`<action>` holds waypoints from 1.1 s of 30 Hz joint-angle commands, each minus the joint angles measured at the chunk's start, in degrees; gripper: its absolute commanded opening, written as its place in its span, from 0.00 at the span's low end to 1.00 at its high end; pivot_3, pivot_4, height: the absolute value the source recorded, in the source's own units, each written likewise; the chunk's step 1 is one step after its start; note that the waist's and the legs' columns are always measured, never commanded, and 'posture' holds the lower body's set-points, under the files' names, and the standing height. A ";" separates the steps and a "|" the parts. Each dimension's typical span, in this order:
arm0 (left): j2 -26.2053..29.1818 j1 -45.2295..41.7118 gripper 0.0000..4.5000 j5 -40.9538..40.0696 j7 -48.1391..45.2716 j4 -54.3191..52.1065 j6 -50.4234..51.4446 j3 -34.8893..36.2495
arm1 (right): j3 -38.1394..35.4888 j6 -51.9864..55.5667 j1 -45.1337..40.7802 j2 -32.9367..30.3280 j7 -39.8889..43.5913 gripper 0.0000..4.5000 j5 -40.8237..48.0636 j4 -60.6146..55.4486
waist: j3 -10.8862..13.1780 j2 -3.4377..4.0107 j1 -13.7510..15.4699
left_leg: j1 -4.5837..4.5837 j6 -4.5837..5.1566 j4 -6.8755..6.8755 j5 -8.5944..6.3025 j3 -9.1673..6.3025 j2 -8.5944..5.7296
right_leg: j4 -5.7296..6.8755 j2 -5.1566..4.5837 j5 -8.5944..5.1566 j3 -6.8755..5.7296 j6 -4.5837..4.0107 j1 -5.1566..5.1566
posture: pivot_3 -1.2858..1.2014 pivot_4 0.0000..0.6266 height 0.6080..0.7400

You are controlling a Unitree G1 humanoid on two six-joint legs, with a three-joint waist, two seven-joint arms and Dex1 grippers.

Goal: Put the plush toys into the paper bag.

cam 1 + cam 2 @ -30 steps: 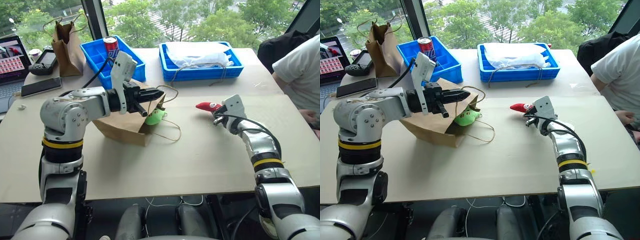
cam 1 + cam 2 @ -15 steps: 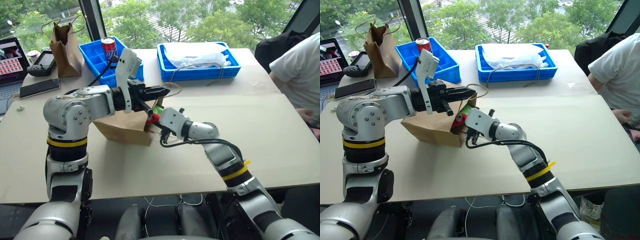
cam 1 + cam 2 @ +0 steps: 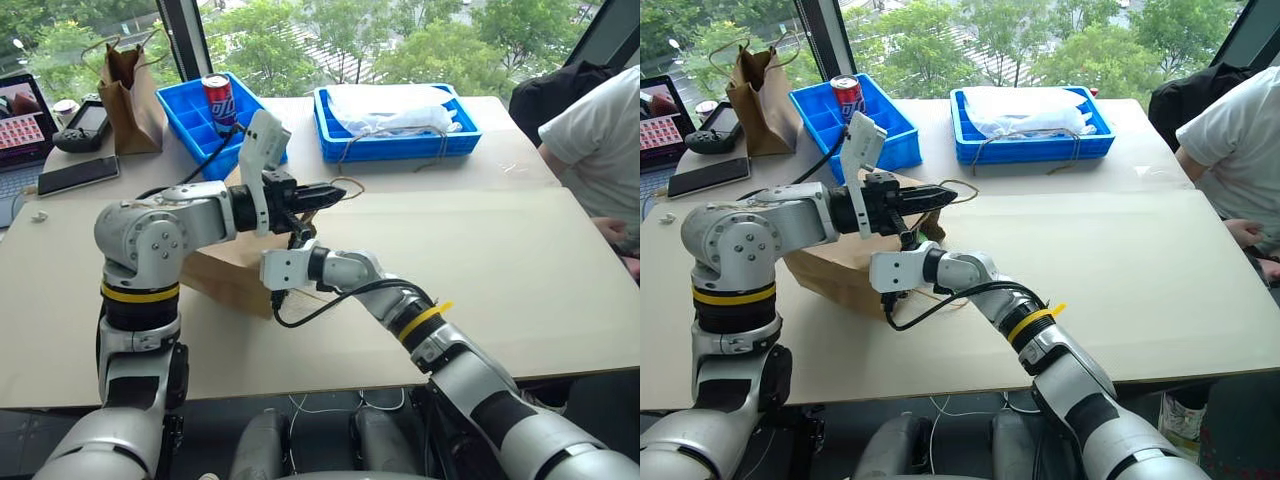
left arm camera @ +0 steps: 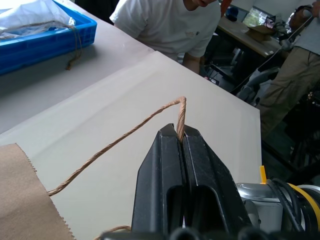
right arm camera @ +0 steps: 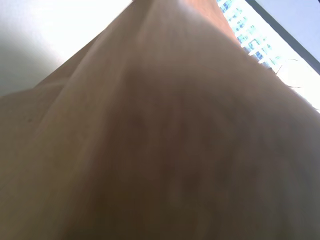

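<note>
The desk (image 3: 520, 270) carries the paper bag (image 3: 225, 275), lying w/ its mouth held up by its twine handle (image 4: 181, 112), pinched in the left gripper (image 4: 181, 142) jaws. The right gripper (image 3: 885, 272) is reached into the bag; jaw state can't be told, plush toys probably inside.

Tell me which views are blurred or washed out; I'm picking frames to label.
Right wrist view: soft and out of focus, brown paper bag close up, corners blown out white. Left wrist view: sharp on the left gripper pinching the twine handle. Head views: crisp, even daylight, bright windows behind.
</note>
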 commanded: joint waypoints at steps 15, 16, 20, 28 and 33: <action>2.03 0.14 0.00 -0.99 -3.30 -1.00 -2.63 -1.93 | -12.84 33.11 21.48 -14.85 12.22 0.97 12.67 -42.62 | 0.00 0.00 0.31 | 0.00 0.04 0.02 -0.05 -0.04 0.01 | -0.09 0.01 0.00 0.00 -0.01 0.00 | 0.52 0.24 1.00; 2.63 -0.04 0.00 -0.80 -4.30 -0.81 -3.17 -2.53 | -13.81 36.31 22.59 -16.23 13.12 0.97 13.72 -45.64 | 0.00 0.00 0.42 | 0.01 0.04 0.02 -0.05 -0.04 0.00 | -0.11 0.01 -0.01 -0.01 -0.01 0.00 | 0.52 0.24 1.00; 3.69 -0.45 0.00 -0.28 -6.35 -0.45 -4.59 -3.98 | -14.03 42.55 25.29 -21.65 15.86 0.97 13.28 -50.68 | 0.00 0.00 0.74 | 0.04 0.05 0.04 -0.04 -0.01 0.00 | -0.19 0.03 -0.02 0.00 -0.03 0.04 | 0.52 0.24 1.00; 5.08 -2.82 0.00 0.91 -8.04 2.14 -5.80 -3.75 | -10.44 43.98 26.64 -21.35 14.83 0.97 11.02 -44.23 | 0.01 -0.03 1.22 | 0.03 0.06 0.07 -0.03 0.11 -0.01 | -0.33 0.11 -0.05 0.04 -0.04 0.05 | 0.52 0.24 1.00; 6.29 -3.22 0.00 1.28 -8.30 2.34 -6.06 -3.54 | -10.02 47.03 26.02 -19.84 14.91 0.82 11.30 -37.94 | 0.01 -0.03 1.29 | 0.10 0.06 0.09 -0.03 0.12 0.01 | -0.33 0.13 -0.05 0.04 -0.04 0.13 | 0.52 0.24 1.00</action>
